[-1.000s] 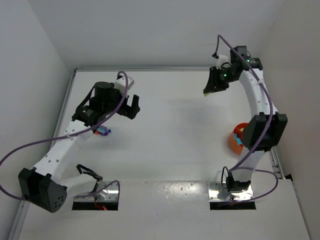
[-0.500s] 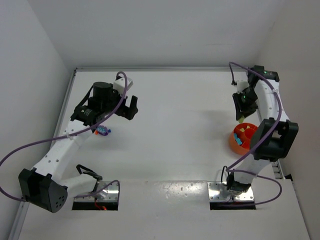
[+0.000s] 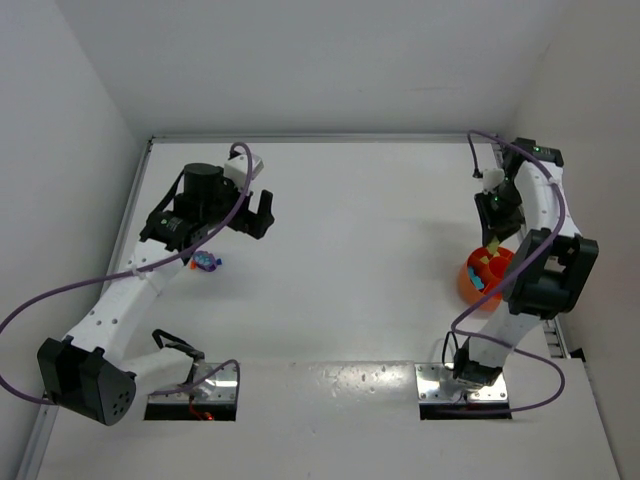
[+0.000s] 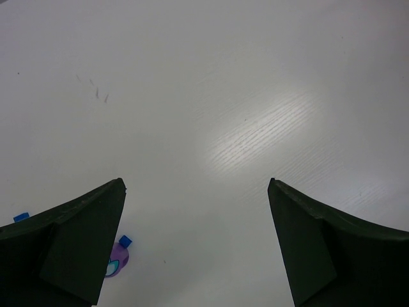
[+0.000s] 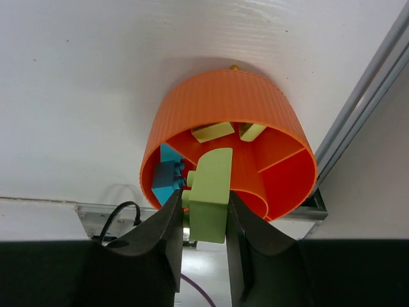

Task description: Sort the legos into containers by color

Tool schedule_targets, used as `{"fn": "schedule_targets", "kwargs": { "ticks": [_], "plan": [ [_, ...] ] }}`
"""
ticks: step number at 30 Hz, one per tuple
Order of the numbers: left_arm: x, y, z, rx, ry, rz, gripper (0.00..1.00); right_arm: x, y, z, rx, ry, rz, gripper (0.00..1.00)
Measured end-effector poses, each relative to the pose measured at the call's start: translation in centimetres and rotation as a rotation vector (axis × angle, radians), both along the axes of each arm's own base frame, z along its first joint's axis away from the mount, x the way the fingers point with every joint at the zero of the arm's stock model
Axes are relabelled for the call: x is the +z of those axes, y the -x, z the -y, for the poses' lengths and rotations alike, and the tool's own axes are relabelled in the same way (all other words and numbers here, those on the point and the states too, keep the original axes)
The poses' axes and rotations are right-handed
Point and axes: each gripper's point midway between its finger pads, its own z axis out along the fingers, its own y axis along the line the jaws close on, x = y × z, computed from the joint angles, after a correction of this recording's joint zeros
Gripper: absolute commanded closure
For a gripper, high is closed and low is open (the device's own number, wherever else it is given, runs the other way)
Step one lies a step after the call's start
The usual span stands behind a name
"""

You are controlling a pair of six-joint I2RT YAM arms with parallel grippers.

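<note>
My right gripper (image 5: pixel 204 211) is shut on a yellow-green lego (image 5: pixel 211 188), which hangs just above the round orange bowl (image 5: pixel 217 96) whose compartments are the containers. Two yellow-green legos (image 5: pixel 213 132) lie in one far compartment, and teal and blue ones (image 5: pixel 167 179) lie in the left compartment. From above, the right gripper (image 3: pixel 493 212) hovers at the far side of the bowl (image 3: pixel 468 285). My left gripper (image 3: pixel 258 213) stands open over bare table, with nothing between its fingers (image 4: pixel 77 236). A purple toy with small blue parts lies beside the left finger, and it shows under the left arm.
A metal rail (image 5: pixel 364 96) runs along the table's right edge close behind the bowl. Another blue piece (image 4: pixel 21 217) lies at the left edge of the left wrist view. White walls close in the table on three sides.
The right arm has swung from the far back of the table toward the near right, carrying the yellow-green lego over the orange bowl. The left arm has hardly moved.
</note>
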Motion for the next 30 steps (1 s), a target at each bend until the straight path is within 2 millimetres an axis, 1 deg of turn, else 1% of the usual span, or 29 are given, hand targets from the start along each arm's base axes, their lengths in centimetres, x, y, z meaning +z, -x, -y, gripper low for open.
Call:
{"fn": "schedule_targets", "kwargs": {
  "ticks": [3, 6, 9, 20, 30],
  "plan": [
    [0.0, 0.0, 0.0, 0.0, 0.0, 0.0, 0.0, -0.8, -0.2, 0.0, 0.0, -0.008, -0.023, 0.92],
    [0.0, 0.0, 0.0, 0.0, 0.0, 0.0, 0.0, -1.3, -0.3, 0.0, 0.0, -0.015, -0.036, 0.92],
    [0.0, -0.1, -0.1, 0.004, 0.001, 0.0, 0.0, -1.4, -0.5, 0.0, 0.0, -0.019, -0.038, 0.89],
    [0.0, -0.1, -0.2, 0.005, 0.002, 0.0, 0.0, -1.4, -0.7, 0.1, 0.0, -0.016, -0.038, 0.88],
    [-0.2, 0.0, 0.1, -0.008, 0.009, -0.01, 0.0, -1.9, 0.1, 0.0, 0.003, -0.016, -0.071, 0.88]
  ]
}}
